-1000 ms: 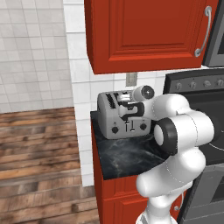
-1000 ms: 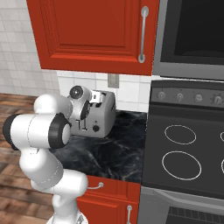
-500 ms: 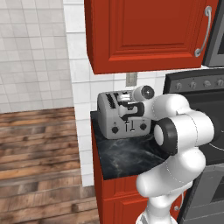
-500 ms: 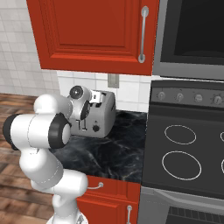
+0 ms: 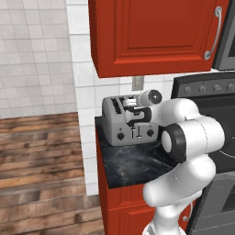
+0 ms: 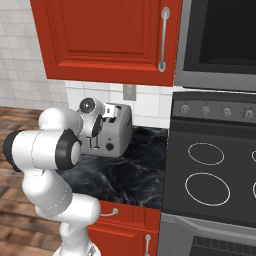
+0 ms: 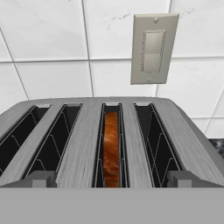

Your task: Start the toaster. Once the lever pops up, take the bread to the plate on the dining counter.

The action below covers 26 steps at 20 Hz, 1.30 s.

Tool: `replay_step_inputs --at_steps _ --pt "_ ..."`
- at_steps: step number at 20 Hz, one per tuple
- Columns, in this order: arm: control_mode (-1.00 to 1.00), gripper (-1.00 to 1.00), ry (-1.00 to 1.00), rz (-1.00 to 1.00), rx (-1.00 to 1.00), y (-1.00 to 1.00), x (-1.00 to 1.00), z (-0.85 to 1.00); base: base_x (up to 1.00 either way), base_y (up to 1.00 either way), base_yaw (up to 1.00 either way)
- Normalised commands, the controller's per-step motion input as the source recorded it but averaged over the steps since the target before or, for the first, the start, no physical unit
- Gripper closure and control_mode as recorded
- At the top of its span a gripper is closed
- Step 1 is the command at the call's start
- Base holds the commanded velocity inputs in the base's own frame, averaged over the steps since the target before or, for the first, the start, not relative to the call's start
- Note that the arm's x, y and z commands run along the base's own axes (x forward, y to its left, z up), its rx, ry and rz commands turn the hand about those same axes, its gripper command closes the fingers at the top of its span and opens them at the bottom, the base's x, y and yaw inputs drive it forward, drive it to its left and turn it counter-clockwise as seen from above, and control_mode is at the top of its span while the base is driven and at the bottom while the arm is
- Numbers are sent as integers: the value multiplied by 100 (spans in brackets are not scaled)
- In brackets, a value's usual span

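The silver-grey toaster stands at the back of a narrow black counter against the tiled wall. In the hand view I look down on the toaster and its slots, and the bread sits upright in the third slot from the left, brown crust edge up. My gripper hovers just in front of the toaster's upper front edge, open, with nothing between its fingers. One fingertip shows at each side of the bread's slot. The plate and the dining counter are out of view.
A red wall cabinet hangs close above the toaster. A beige switch plate is on the wall behind it. A black stove adjoins the counter on the right, with a microwave above it. Wood floor lies to the left.
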Motion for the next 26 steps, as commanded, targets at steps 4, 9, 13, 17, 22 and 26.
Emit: replay_step_inputs --at_steps 4,9,13,17,22,26 --pt "-100 -100 0 0 0 0 0 0 0 0 0" --pt "-100 -100 0 0 0 0 0 0 0 0 0" --pt "-100 -100 0 0 0 0 0 0 0 0 0" --pt "-100 -100 0 0 0 0 0 0 0 0 0" --pt "-100 -100 0 0 0 0 0 0 0 0 0" --pt "-100 -100 0 0 0 0 0 0 0 0 0"
